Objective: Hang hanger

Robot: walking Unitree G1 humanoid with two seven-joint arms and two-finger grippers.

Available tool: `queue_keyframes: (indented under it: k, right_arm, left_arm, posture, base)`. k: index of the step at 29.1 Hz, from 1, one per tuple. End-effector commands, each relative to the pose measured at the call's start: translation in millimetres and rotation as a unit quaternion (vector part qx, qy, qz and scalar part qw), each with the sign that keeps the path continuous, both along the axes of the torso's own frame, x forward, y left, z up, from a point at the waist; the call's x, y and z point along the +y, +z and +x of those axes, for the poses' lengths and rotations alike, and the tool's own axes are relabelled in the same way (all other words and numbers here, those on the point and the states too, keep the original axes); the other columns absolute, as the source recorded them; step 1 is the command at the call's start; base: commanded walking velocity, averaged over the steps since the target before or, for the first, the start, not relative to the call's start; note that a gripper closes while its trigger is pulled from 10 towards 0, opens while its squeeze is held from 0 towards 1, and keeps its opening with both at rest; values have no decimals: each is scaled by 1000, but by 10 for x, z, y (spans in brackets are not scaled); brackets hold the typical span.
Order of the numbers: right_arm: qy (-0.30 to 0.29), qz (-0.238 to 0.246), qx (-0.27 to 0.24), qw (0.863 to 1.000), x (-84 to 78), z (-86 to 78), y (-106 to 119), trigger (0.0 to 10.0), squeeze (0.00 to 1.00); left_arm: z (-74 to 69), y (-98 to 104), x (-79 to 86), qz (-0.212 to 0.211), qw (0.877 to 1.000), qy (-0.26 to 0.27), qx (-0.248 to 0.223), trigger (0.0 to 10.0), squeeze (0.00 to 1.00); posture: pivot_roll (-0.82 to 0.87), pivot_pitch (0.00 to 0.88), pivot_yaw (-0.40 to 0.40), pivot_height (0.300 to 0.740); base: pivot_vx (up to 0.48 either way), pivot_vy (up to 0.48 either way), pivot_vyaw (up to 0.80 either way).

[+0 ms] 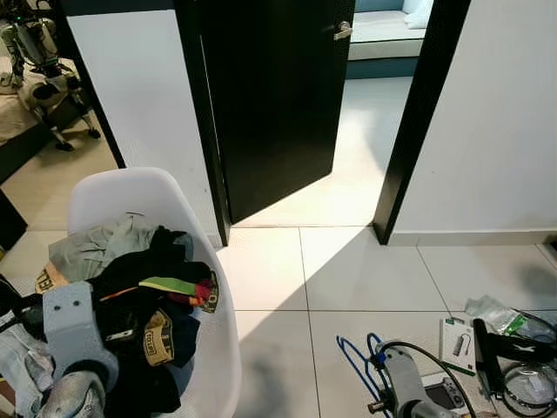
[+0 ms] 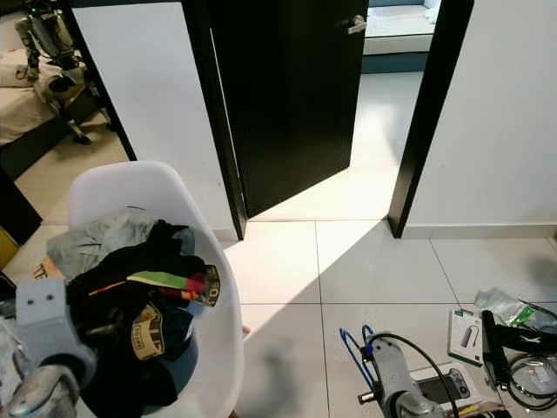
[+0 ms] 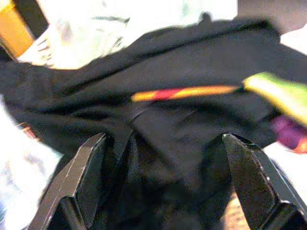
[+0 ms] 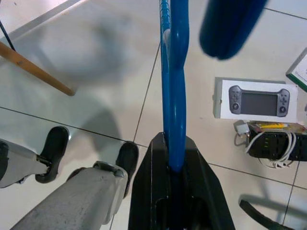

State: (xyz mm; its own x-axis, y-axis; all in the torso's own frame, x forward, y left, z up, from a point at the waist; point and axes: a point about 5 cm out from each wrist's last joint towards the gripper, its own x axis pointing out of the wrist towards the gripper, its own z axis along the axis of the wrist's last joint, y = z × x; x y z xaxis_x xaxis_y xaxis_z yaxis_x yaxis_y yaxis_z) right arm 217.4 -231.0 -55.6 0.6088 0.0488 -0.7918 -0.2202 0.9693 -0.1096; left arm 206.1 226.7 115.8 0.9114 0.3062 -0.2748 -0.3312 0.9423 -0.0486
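A blue hanger [image 4: 172, 91] sits pinched between the black fingers of my right gripper [image 4: 172, 146], which is shut on it low over the tiled floor. In the left eye view the hanger's blue loops [image 1: 355, 359] show beside my right arm [image 1: 406, 385] at the lower right. My left gripper [image 3: 168, 167] stands open just above a black garment [image 3: 192, 120] with a yellow-red stripe. That garment tops the clothes pile [image 1: 152, 296] in a white shell chair [image 1: 139, 196] at the lower left, where my left arm [image 1: 71, 335] reaches in.
A black door [image 1: 270, 96] stands ajar ahead, with an open doorway to its right and white walls either side. Boxes, a bag and cables [image 1: 509, 357] lie on the floor at the right. A game-console box [image 4: 256, 98], a power strip [image 4: 273, 141] and my feet [image 4: 127, 158] are below the hanger.
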Motion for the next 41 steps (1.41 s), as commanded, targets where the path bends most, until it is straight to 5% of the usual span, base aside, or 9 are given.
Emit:
queue_keyframes:
  k: [1,10,19,24,29,32,34,41]
  right_arm:
    - [10,-2,4,1000,40,3,-10,10000,0]
    - [11,-4,6,1000,30,-4,-11,10000,0]
    - [12,-5,8,1000,27,-4,-11,10000,0]
    - [12,-4,8,1000,34,-2,-12,10000,0]
    - [13,-4,8,1000,38,-3,-13,10000,0]
    - [13,-4,8,1000,38,-3,-14,10000,0]
    - [13,-3,8,1000,38,-2,-13,10000,0]
    - [11,-3,7,1000,42,-4,-15,10000,0]
  left_arm:
    - [18,4,-20,-5,1000,-13,-6,10000,0]
    - [57,261,-215,18,994,-99,-52,10000,0]
    - [21,339,-206,37,993,-99,-54,10000,0]
    - [-125,143,165,36,999,37,2,10000,0]
    - [-242,-57,335,11,995,91,36,10000,0]
    - [-262,-127,356,-3,994,95,46,10000,0]
    - [-242,-269,327,-53,993,86,59,10000,0]
    - [-164,-373,283,-52,994,65,73,10000,0]
  posture:
    - [44,0,41,740]
    - [47,0,37,740]
    - [52,0,38,740]
    - [49,0,40,740]
    - [51,0,39,740]
    - [51,0,39,740]
    - [50,0,33,740]
    - [41,0,37,740]
  base:
    - [0,0,0]
    - [0,0,0]
    - [0,0,0]
    - [0,0,0]
    - [0,0,0]
    - [0,0,0]
    - [0,0,0]
    - [0,0,0]
